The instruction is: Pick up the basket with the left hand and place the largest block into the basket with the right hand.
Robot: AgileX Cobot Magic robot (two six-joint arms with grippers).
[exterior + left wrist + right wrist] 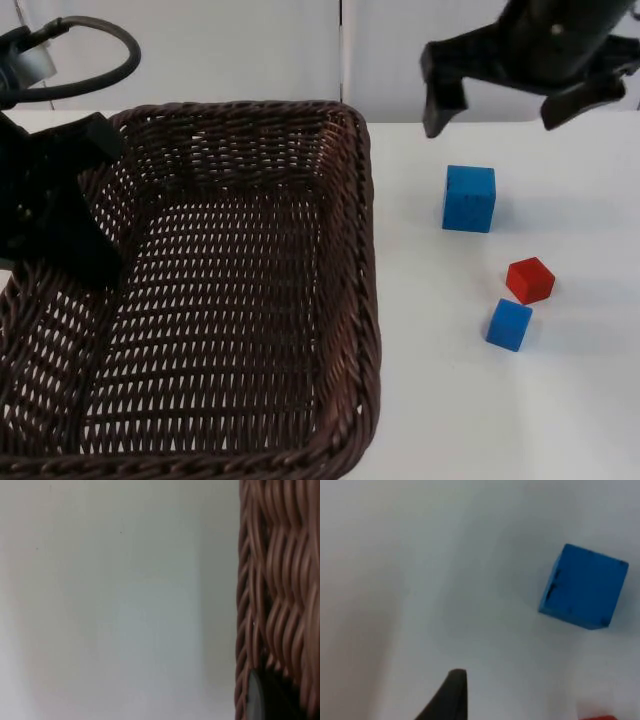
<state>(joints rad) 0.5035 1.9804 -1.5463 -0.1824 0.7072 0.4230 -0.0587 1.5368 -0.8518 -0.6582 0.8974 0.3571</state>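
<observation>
White surface [430, 400] runs back to a grey partition wall, and a large dark brown wicker basket [345, 300] takes up its left side. At the basket's left rim sits the left claw [60, 215]; whether it has clenched on the weave cannot be told, though woven strands show right against a fingertip in the left wrist view. The right claw [495, 110] hangs above the far right of the surface, jaws spread wide and holding nothing. Just below it stands the largest block [469, 198], a blue cube, well apart from the basket. Nearer the front lie a small red block [529, 279] and a smaller blue block [509, 324], close together (possibly touching). The big cube looks rigid and light, with flat, matte faces; two opposite sides should give the fingers a square, secure hold.
</observation>
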